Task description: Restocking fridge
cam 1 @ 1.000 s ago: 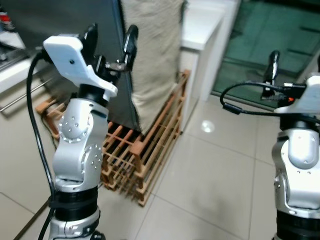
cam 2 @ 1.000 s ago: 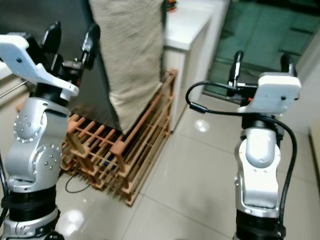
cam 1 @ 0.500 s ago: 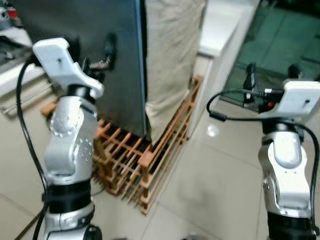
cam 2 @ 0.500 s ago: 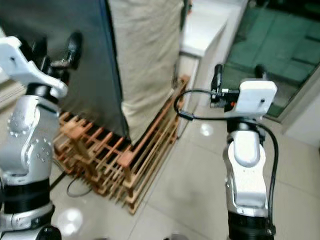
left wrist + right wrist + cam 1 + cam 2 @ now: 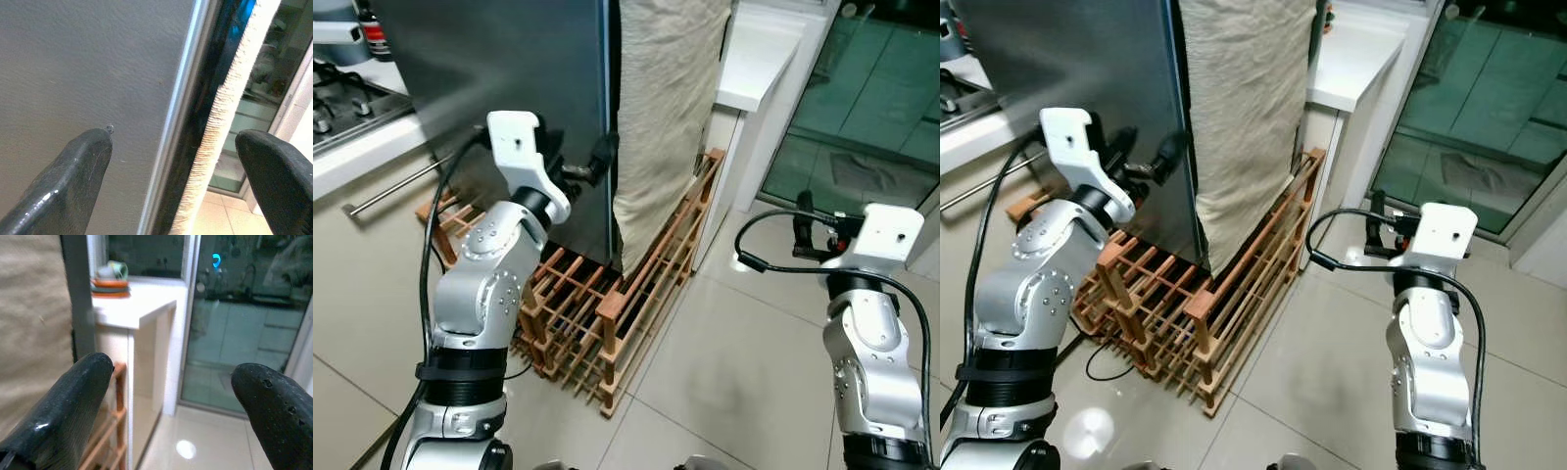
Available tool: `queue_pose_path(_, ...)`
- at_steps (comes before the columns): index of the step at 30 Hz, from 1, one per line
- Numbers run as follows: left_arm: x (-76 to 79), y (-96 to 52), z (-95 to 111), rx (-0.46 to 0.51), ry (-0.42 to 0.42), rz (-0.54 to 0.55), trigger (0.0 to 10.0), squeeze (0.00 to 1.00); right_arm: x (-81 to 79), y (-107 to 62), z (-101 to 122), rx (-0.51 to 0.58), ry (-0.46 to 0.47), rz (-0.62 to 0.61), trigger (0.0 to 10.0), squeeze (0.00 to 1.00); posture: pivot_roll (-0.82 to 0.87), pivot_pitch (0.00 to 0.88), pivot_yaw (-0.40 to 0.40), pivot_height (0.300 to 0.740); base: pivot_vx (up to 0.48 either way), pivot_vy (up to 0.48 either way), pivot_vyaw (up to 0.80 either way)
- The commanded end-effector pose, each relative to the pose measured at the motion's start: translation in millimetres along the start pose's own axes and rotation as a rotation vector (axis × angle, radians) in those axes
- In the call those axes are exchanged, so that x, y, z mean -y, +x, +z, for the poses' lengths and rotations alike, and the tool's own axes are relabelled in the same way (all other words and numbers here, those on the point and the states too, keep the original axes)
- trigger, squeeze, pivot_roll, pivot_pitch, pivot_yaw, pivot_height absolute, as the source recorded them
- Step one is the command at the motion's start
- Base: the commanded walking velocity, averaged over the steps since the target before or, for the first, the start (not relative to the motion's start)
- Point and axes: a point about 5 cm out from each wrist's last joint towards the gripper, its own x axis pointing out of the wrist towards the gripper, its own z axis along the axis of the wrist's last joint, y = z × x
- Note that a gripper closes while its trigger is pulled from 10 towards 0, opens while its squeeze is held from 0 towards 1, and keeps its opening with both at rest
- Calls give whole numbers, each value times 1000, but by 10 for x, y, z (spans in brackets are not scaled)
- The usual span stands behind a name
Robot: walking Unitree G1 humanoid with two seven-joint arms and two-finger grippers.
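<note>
Left claw, fingers spread and empty, straddles the dark fridge door's edge; next move: hook and pull. Right claw idles open.

Place: a home kitchen.
Fridge: tall dark grey door at far left-centre, its edge hung with a beige cloth.
Hob: gas burners set into a pale bench at far left, with what may be a bottle behind them, too blurred to be sure.
Rail: a metal bar handle along the bench front.
Rack: a slatted wooden crate-like rack on the floor at the fridge's foot.
White bench: far centre-right, carrying stacked bowls.
Glass door: far right, greenish panes.
Floor: glossy pale tiles, near and right.
</note>
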Motion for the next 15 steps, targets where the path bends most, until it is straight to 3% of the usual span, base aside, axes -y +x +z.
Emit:
queue_pose_path(1, 13, 15, -39, -29, -8, -6, 10000, 0, 44, -7, -47, -28, -1, -9, 10000, 0, -106, 0, 16, 711, 0, 0, 0)
queue_pose_path(15, 185, 53, -99, -52, -101, -64, 10000, 0, 50, -22, -85, -43, -16, 4, 10000, 0, -119, 0, 12, 711, 0, 0, 0)
